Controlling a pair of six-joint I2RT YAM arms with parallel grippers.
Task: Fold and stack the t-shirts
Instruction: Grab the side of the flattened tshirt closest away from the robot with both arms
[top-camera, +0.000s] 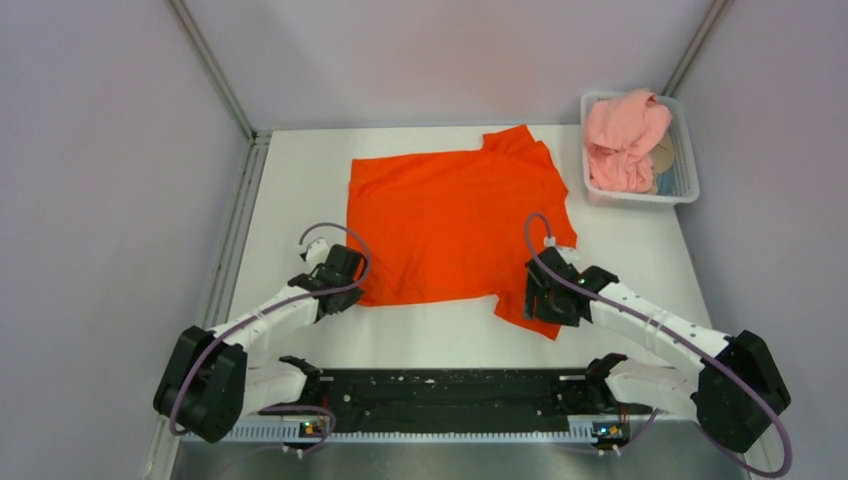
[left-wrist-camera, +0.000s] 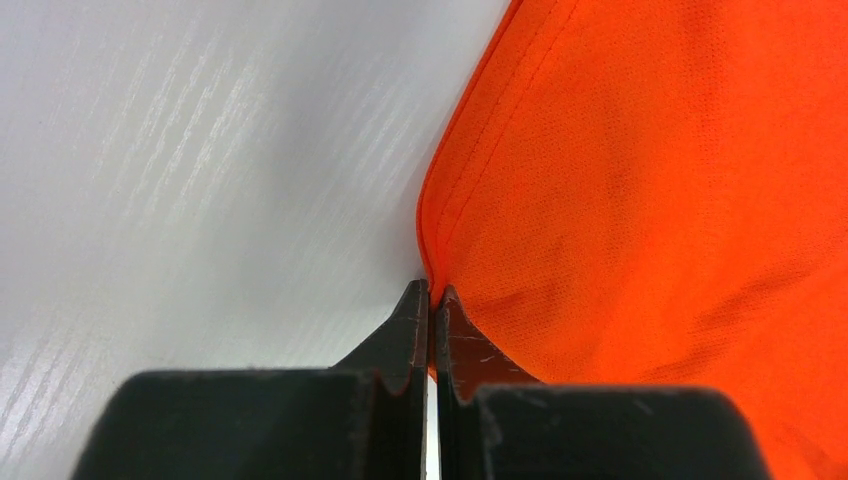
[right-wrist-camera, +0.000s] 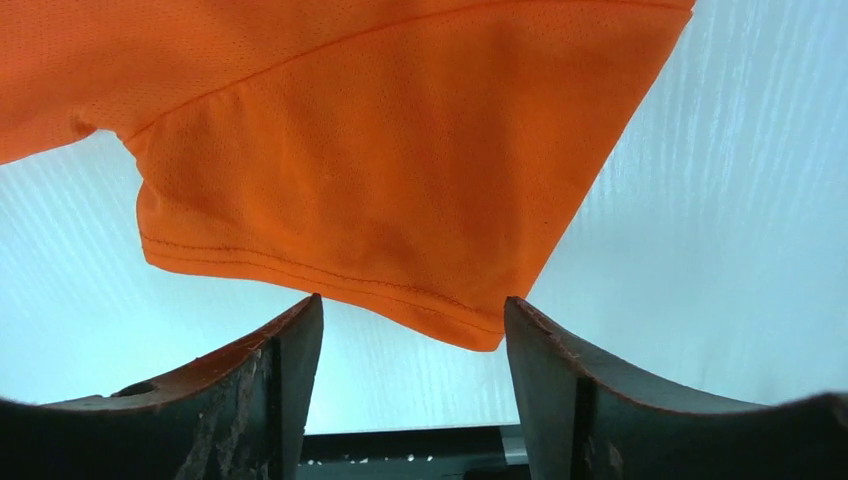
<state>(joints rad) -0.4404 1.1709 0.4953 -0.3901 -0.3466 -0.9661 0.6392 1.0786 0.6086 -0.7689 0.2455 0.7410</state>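
Observation:
The orange-red t-shirt (top-camera: 455, 215) lies spread flat on the white table (top-camera: 300, 180). My left gripper (top-camera: 352, 288) sits at its near left hem corner. In the left wrist view the left gripper (left-wrist-camera: 432, 292) is shut, with the stitched hem of the orange-red t-shirt (left-wrist-camera: 650, 200) pinched between the tips. My right gripper (top-camera: 532, 305) is over the near right sleeve. In the right wrist view the right gripper (right-wrist-camera: 412, 308) is open, and the sleeve's hemmed corner (right-wrist-camera: 440, 300) lies between its fingers (right-wrist-camera: 290, 350). The pale pink t-shirt (top-camera: 622, 135) is bundled in the basket.
A white mesh basket (top-camera: 640, 198) stands at the far right corner and holds the pink bundle with some other cloth beneath. A black rail (top-camera: 450, 395) runs along the near edge between the arm bases. Grey walls close in the table on three sides.

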